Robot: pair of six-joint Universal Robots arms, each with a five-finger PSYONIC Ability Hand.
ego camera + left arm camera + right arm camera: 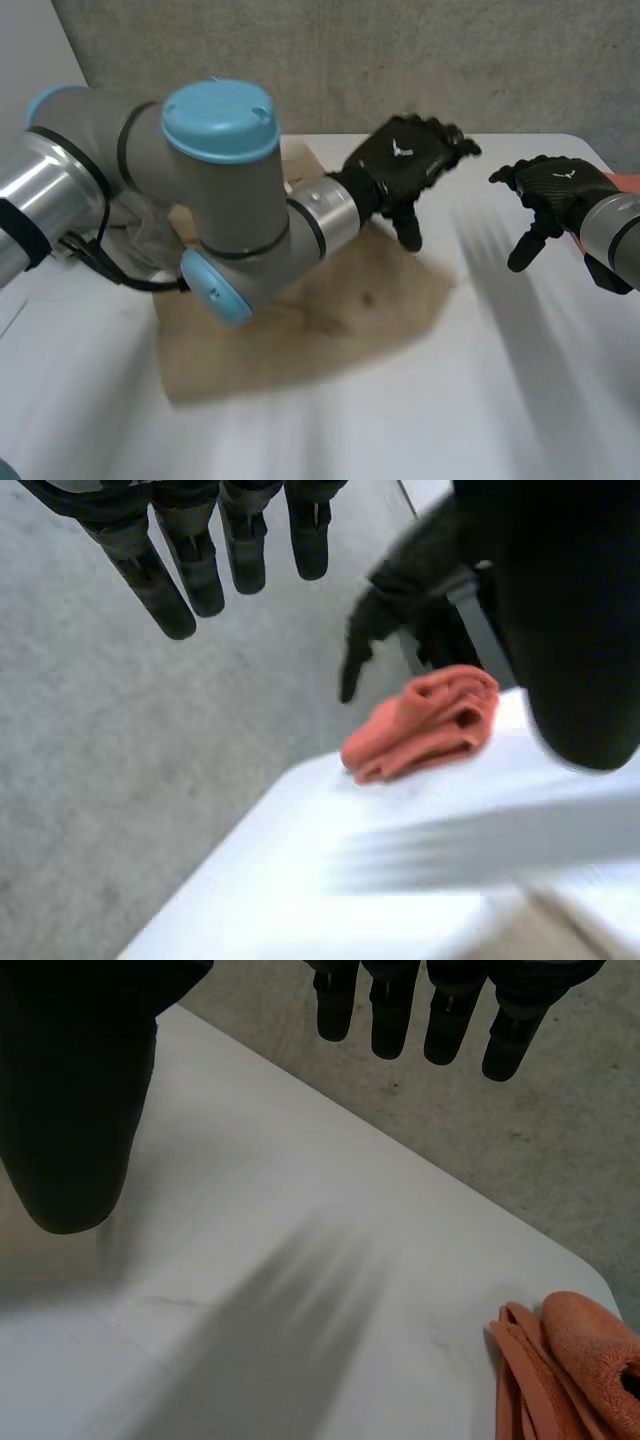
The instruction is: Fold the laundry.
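Observation:
A tan cloth (pixel 330 310) lies spread flat on the white table (pixel 480 400), partly under my left arm. My left hand (pixel 410 160) hovers over the cloth's far edge, open and holding nothing. Its straight fingers (pixel 190 570) and thumb (pixel 570 630) stand well apart in the left wrist view. My right hand (pixel 555 190) hangs above bare table to the right of the cloth, open too. Its fingers (pixel 420 1010) and thumb (pixel 70 1110) are spread over the table, empty. That hand (pixel 400 590) also appears beyond my left hand's fingertips.
A folded orange cloth (pixel 430 720) lies at the table's far right corner (pixel 570 1370), beside my right hand, and peeks out behind that wrist (pixel 625 182). A pale crumpled cloth (pixel 150 230) sits behind my left arm. Grey floor (pixel 120 760) lies beyond the table's edge.

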